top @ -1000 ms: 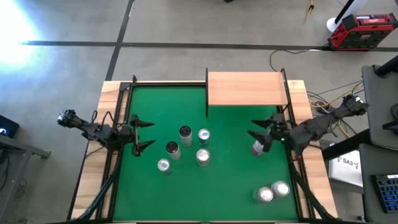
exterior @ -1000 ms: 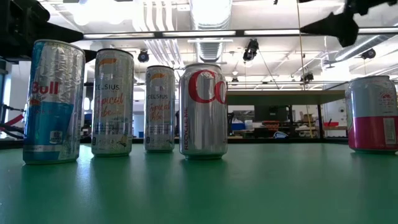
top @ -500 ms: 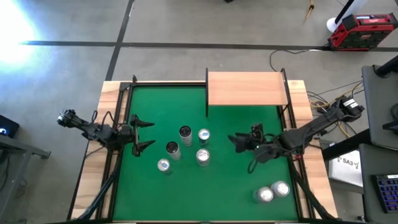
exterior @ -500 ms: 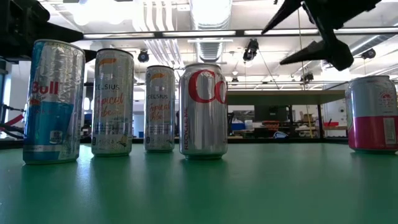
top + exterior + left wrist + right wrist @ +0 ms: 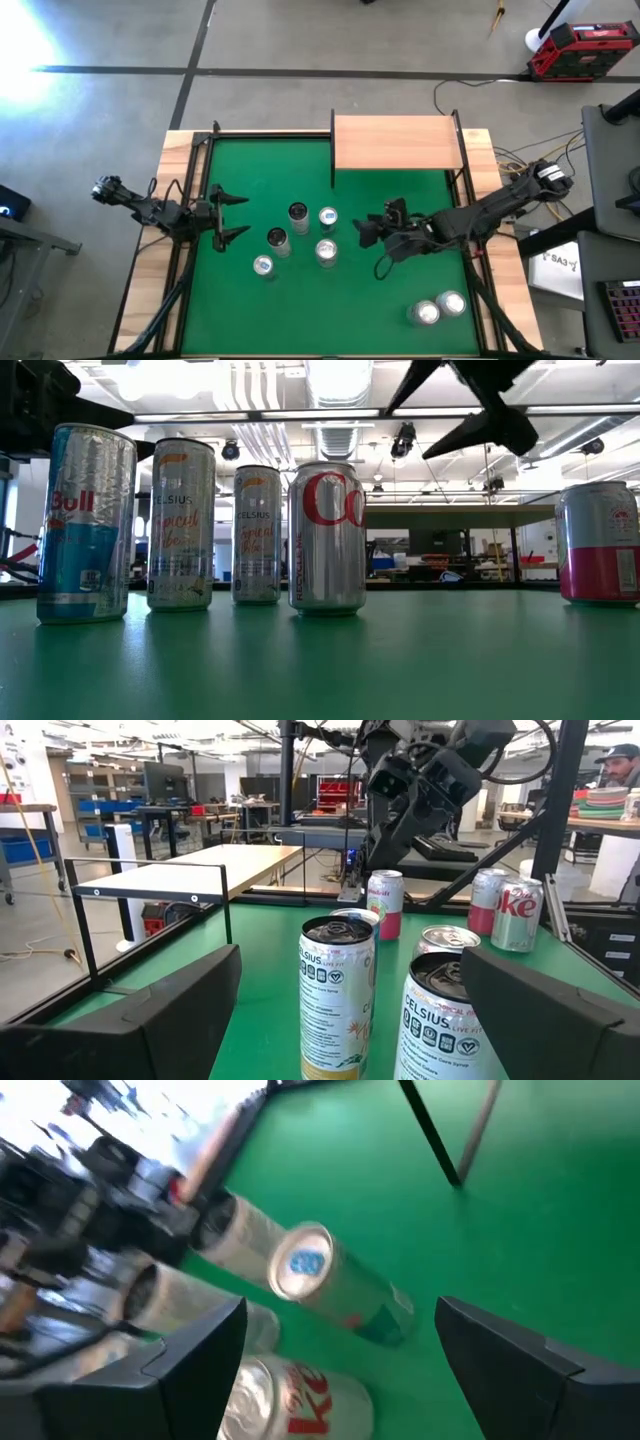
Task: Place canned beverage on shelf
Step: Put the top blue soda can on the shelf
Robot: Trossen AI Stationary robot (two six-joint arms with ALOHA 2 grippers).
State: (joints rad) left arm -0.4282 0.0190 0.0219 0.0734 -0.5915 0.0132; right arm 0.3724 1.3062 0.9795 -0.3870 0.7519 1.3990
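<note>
Right gripper (image 5: 374, 246) spread, empty, above the table; only left wrist and low views show pink can (image 5: 384, 904)

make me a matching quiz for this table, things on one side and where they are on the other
Things:
1 shelf
2 left gripper
3 right gripper
4 pair of cans

Places:
a near right corner of the table
b far edge, right of middle
c at the left edge, jaws open
d hovering above mid-table, jaws open and empty

Pairs: 1-b, 2-c, 3-d, 4-a
</note>
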